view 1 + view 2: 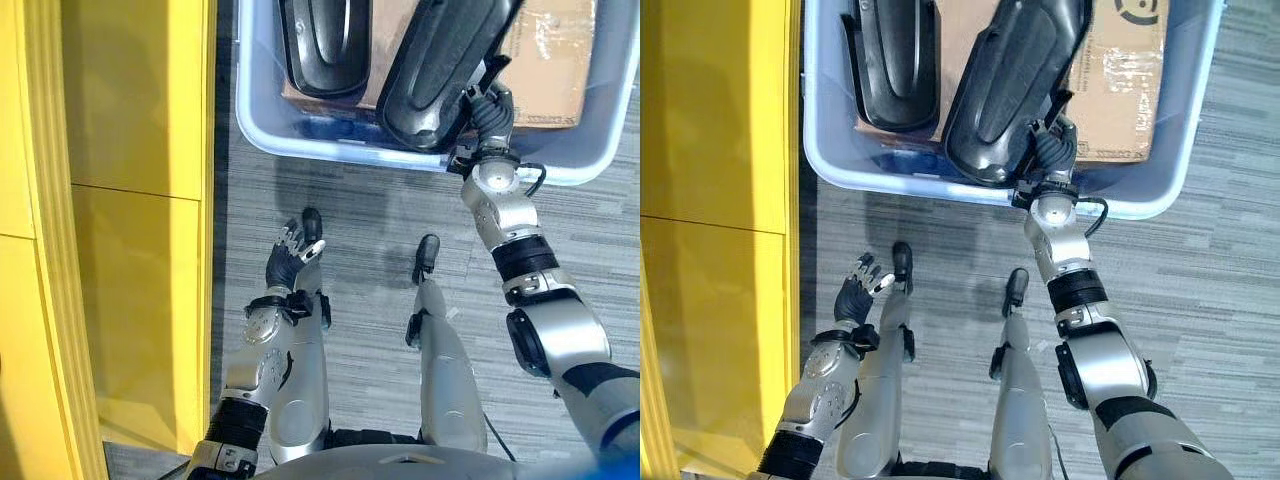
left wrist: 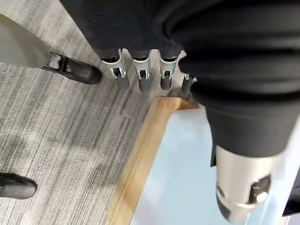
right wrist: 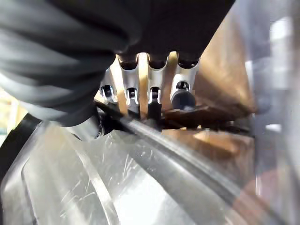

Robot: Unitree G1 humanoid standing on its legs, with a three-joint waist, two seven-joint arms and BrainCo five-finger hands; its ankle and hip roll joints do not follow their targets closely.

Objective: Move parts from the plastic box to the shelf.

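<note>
A pale blue plastic box (image 1: 300, 150) stands on the floor ahead of me. Two black moulded parts lie in it on cardboard (image 1: 555, 60): a smaller one (image 1: 325, 40) on the left and a large one (image 1: 430, 60) tilted against the near wall. My right hand (image 1: 488, 112) reaches over the box's near rim. Its fingers (image 3: 154, 89) curl over the edge of the large black part (image 3: 93, 178). My left hand (image 1: 287, 262) hangs open above the carpet beside the yellow shelf (image 1: 130, 200), and its straight fingers (image 2: 140, 77) hold nothing.
The yellow shelf unit runs along the whole left side, close to my left arm, and the box's edge shows past the left fingers. Grey striped carpet (image 1: 380, 210) lies between the box and me.
</note>
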